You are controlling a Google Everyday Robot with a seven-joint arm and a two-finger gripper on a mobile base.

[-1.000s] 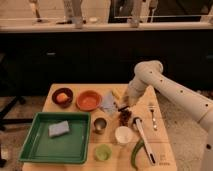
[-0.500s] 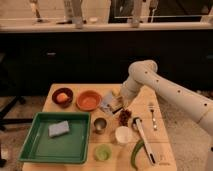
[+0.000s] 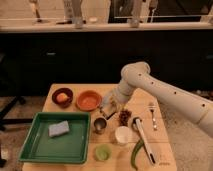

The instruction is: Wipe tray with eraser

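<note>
gripper (image 3: pixel 109 109) low over table (image 3: pixel 162 132) right of orange bowl (image 3: pixel 88 100), can't tell its grip state, green tray (image 3: pixel 37 150) holding grey-blue sponge (image 3: pixel 59 128)

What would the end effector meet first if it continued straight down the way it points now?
Probably the bare wooden table between the orange bowl and the metal cup. The end effector points down there; depth is unclear.

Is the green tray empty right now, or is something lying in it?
Not empty. A grey-blue sponge pad lies inside the tray, toward its rear left. The end effector is outside the tray, above the table right of the orange bowl.
</note>
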